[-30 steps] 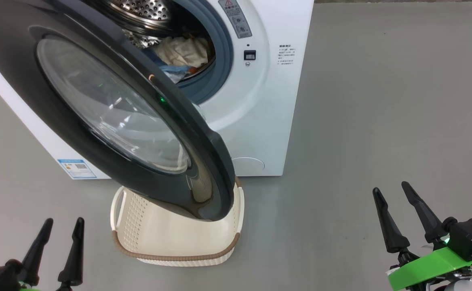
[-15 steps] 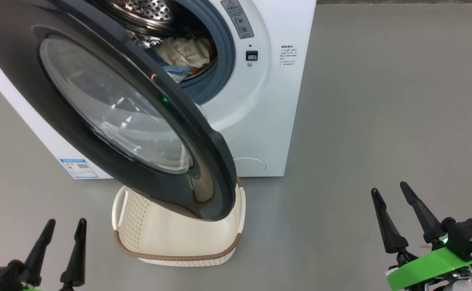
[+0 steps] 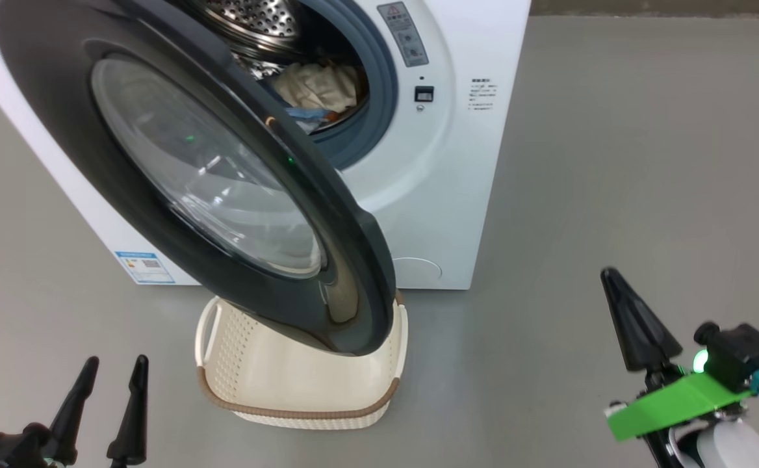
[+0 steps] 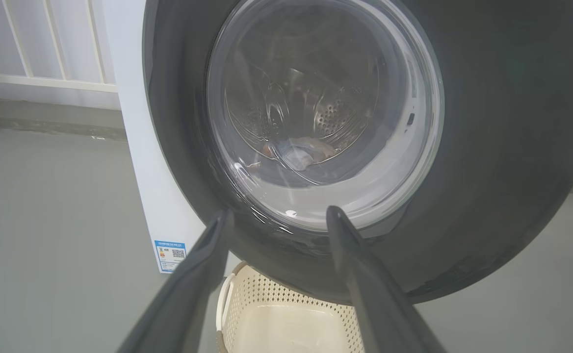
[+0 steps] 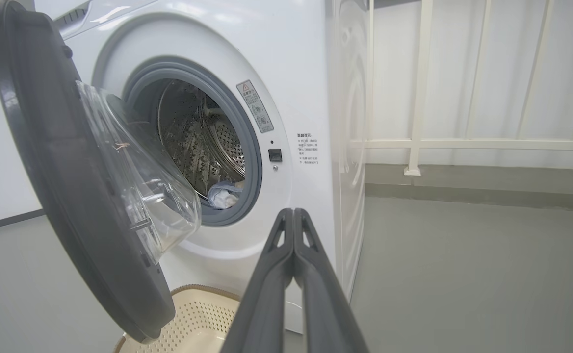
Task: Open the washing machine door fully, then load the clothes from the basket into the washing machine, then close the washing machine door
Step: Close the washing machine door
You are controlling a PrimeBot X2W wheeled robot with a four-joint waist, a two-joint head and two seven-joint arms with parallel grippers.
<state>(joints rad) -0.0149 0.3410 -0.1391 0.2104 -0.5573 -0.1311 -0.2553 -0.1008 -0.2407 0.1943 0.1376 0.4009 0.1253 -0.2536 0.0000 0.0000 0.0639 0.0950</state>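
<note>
The right gripper [image 3: 613, 286] has its two fingers pressed together on nothing, low in front of the washing machine [image 3: 457, 195] and off its right corner, well apart from it; I judge they are joined to make one stiff point for pushing, not for picking; the left gripper [image 3: 116, 361] waits with fingers spread and empty, in front of the machine on its left side, facing the glass of the door

The machine stands on the grey floor with its mouth uncovered; the washing machine door [image 3: 353, 260] is swung out from the machine's front on its left hinge, and its black rim hangs over the basket [image 3: 301, 413], which sits on the floor just before the machine, placed there probably so that the way to the drum is short; the part of its inside that shows is bare; the clothes [image 3: 318, 88], cream and light blue, lie at the bottom of the drum inside the machine; so loading seems finished and only the closing of the door remains
</note>
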